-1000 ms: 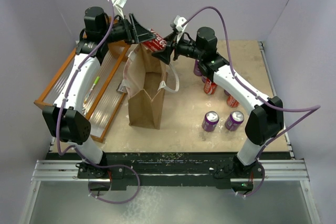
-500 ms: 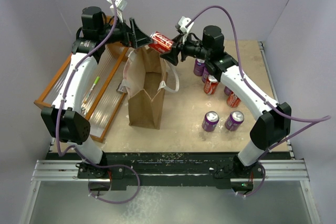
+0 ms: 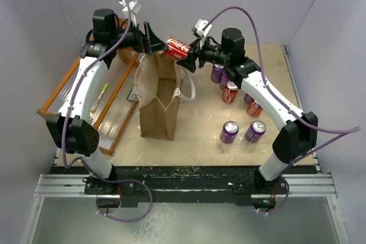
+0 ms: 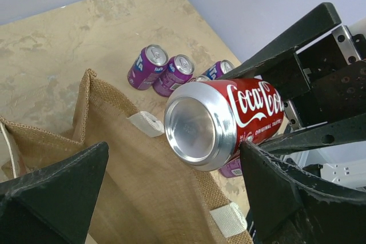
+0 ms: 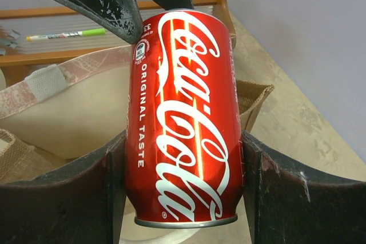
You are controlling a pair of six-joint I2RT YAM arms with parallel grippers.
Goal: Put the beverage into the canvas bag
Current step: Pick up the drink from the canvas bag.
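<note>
The beverage, a red Coca-Cola can (image 3: pixel 178 47), hangs on its side above the far end of the canvas bag (image 3: pixel 157 98). My right gripper (image 3: pixel 189 55) is shut on it, one finger on each side of the can's body (image 5: pixel 183 118). My left gripper (image 3: pixel 153 39) faces the can's base (image 4: pixel 197 127) and stands open, its fingers (image 4: pixel 63 190) spread wide and apart from the can. The tan bag (image 4: pixel 131 192) stands upright and open below, with a white handle (image 3: pixel 186 87) hanging on its right side.
An orange slatted rack (image 3: pixel 86 92) holding a green marker (image 3: pixel 103 91) lies left of the bag. Right of it stand two purple cans (image 3: pixel 230 131) near the front, with red cans (image 3: pixel 230 92) and more purple ones further back. Walls enclose the table.
My left gripper has opened wide and let go of the red can, drawing back a little to the left. The right gripper keeps the can and has shifted it slightly right.
</note>
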